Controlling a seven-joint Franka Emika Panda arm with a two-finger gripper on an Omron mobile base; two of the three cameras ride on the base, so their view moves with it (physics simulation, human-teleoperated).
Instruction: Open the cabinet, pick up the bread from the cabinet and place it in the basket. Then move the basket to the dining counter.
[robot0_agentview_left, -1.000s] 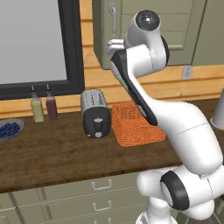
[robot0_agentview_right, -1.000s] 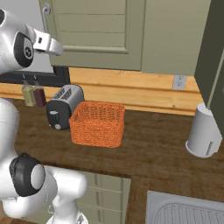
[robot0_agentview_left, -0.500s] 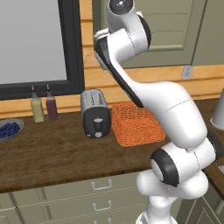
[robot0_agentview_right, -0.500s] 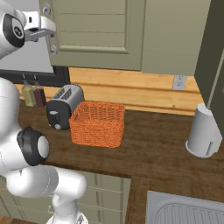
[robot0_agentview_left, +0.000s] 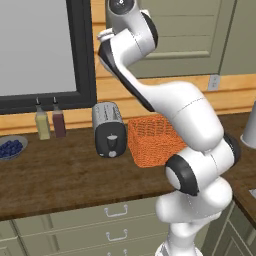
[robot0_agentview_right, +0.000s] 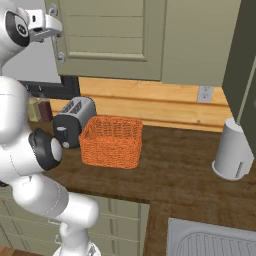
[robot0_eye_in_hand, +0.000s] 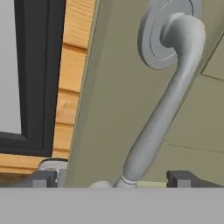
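Arm: I have swung it up and left since a second ago, when the hand hung lower, over the worktop.
Two-finger gripper (robot0_eye_in_hand: 113, 178): spread wide, gripping nothing; its dark tips stand either side of the silver bar handle (robot0_eye_in_hand: 164, 105).
Handle: dead ahead of the gripper and very close, running up and away between the tips; contact I cannot confirm.
Olive-grey panelled wall cabinet (robot0_agentview_right: 112, 37): door shut, directly in front of the hand.
Meaning: I judge the reach nearly complete; closing on the handle comes next.
Bread: behind the door, presumably; unseen.
Orange woven rectangular basket (robot0_agentview_right: 111, 141): well below the gripper, beside the black-and-silver toaster (robot0_agentview_right: 73, 122); neither has shifted.
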